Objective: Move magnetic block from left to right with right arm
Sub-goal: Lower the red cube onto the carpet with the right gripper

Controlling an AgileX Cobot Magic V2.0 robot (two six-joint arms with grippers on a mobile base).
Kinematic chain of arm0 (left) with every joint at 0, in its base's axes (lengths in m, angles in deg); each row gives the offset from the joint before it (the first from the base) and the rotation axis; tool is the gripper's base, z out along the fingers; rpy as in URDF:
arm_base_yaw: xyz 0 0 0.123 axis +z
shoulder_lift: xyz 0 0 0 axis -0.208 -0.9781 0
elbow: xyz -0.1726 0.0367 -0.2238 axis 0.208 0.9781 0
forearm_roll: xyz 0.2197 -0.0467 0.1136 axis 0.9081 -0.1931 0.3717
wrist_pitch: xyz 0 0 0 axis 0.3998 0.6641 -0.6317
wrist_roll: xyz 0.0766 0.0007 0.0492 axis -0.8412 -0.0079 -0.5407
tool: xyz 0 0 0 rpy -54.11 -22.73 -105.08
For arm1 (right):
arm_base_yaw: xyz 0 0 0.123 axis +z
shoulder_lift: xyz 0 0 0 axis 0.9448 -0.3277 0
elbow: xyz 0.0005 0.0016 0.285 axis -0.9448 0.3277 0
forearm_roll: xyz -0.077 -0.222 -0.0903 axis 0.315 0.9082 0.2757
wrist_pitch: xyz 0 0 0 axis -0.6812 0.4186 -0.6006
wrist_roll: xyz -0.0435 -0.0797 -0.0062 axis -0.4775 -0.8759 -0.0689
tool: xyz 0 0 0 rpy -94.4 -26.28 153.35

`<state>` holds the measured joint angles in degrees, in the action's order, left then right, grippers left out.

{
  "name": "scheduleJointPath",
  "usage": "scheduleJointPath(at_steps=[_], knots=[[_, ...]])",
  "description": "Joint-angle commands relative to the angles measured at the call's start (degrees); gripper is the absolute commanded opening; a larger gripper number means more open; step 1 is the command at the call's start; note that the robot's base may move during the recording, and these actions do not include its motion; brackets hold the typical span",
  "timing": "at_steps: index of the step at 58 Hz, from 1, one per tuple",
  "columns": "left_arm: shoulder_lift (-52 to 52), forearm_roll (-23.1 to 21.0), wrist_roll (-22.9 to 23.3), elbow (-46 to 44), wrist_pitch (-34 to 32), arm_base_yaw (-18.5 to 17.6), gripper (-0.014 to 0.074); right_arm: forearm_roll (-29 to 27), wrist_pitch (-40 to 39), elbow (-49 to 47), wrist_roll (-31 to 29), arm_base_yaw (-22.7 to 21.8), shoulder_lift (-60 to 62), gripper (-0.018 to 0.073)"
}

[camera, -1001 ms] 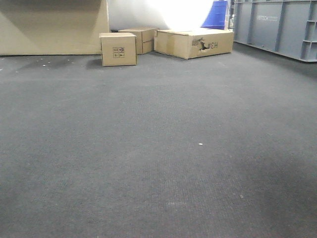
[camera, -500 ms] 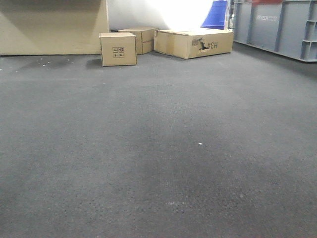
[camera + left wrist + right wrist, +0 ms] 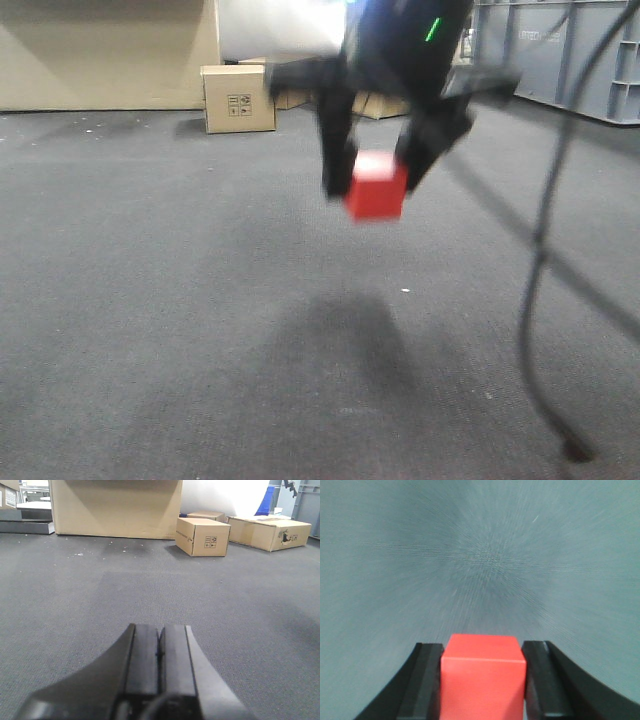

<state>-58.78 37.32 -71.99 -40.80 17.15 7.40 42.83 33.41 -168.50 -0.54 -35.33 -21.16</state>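
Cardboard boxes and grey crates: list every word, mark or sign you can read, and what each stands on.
"#CH": black lettering on the long flat tan cardboard box, beside a torn hole.
Black handling pictograms, no words: on the small tan cardboard cube box.
Pale raised lettering on the grey plastic crate: too blurred to read.
Bright red cube in the right gripper: no text.

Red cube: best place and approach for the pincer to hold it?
Two opposite flat side faces, coming from above, as the right pincer holds it now: the red cube sits between both fingers, its plain parallel faces flush against them. It hangs clear above the carpet, so the underside stays free for setting down.
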Motion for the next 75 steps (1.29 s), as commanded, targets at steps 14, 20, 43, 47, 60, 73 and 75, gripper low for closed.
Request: scheduleJointPath(at_steps=[14,20,43,47,60,73,75], knots=[[0.5,-0.3,0.3,0.5,-4.8,-0.4,-0.0126,1.8,-2.1,-2.7,0.8,0.0,-4.6,0.0176],[0.5,-0.3,0.3,0.5,-4.8,-0.4,-0.0126,2.8,-2.0,-2.7,0.8,0.0,-4.9,0.023],[0.5,-0.3,0.3,0.5,-4.8,-0.4,-0.0126,5.4,-1.6,-3.3,0.8,0.0,1.9,0.0622],[0.5,-0.3,0.3,0.5,-4.8,-0.4,-0.0126,6.3,-1.2,-3.0,0.8,0.1,4.8,0.0599],[0.5,-0.3,0.3,0.5,-4.8,-0.4,-0.0126,11.7,-2.4,3.9,0.6,0.2,19.8,0.0287],[0.5,-0.3,0.3,0.5,-4.8,-0.4,-0.0126,13.0,-8.3,16.8,0.2,0.2,37.6,0.006],[0.5,-0.3,0.3,0.5,-4.8,-0.4,-0.0126,13.0,-9.8,19.0,0.2,0.2,40.5,0.006]])
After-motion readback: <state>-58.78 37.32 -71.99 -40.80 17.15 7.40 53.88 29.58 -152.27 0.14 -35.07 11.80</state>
